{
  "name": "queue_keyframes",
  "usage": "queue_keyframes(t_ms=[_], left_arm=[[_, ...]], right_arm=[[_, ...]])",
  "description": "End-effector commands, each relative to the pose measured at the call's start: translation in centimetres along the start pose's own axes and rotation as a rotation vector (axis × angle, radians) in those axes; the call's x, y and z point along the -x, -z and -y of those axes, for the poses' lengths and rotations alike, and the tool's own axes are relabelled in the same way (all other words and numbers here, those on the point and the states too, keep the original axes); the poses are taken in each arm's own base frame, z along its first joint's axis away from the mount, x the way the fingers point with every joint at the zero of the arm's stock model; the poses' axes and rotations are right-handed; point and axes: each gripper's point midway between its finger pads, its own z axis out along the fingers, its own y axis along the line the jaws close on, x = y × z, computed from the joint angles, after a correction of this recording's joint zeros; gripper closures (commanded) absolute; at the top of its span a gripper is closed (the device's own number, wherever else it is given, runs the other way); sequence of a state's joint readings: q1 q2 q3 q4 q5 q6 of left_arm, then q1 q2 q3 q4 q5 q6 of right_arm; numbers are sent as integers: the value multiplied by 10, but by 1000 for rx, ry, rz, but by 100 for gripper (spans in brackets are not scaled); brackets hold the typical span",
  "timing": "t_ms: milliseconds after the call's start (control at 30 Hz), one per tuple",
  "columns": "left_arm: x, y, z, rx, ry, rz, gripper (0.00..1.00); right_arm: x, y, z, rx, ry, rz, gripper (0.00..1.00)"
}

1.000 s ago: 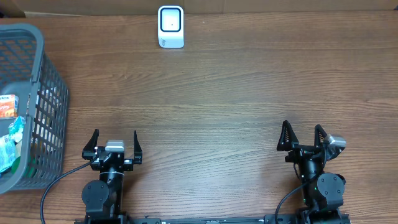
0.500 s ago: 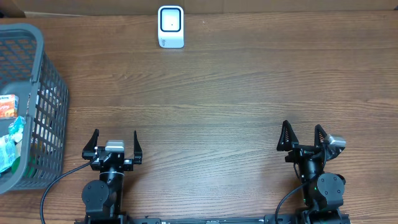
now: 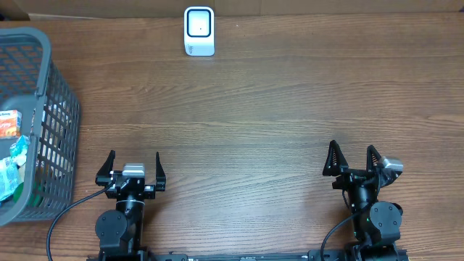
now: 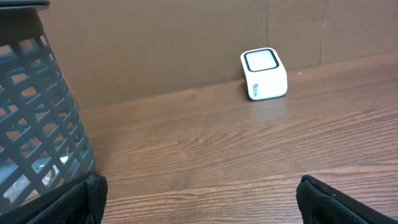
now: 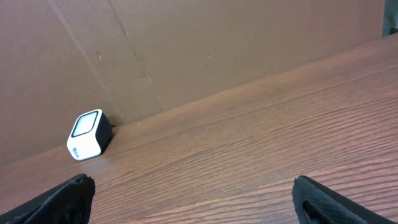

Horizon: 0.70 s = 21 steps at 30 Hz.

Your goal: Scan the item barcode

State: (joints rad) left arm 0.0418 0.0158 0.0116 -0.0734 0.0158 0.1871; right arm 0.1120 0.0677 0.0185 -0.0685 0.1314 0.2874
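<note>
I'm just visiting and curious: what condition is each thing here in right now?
Left pincer: open, empty.
Right pincer: open, empty.
Scanner: upright, nothing held up to it.
Basket: upright, partly filled.
Packets: lying in the basket, untouched.

Matt wood-grain table [image 3: 275, 116], plastic basket [image 3: 61, 94]

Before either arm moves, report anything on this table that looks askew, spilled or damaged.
Nothing stands out. The scanner sits upright at the far edge of the table, packets lie inside the basket on the left, and the left tool and right tool are open, empty.
</note>
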Motion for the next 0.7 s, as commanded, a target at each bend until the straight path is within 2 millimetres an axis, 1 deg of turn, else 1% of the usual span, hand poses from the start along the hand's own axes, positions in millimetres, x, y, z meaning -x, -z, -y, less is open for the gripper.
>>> queue_keyframes(t_ms=[0, 367, 667], left_arm=[[4, 0, -1, 4, 1, 23, 1], [6, 0, -2, 7, 7, 33, 1], [3, 0, -1, 4, 8, 21, 0]], right_arm=[[-4, -1, 3, -11, 8, -5, 0], [-4, -1, 3, -11, 8, -5, 0], [-4, -1, 3, -11, 8, -5, 0]])
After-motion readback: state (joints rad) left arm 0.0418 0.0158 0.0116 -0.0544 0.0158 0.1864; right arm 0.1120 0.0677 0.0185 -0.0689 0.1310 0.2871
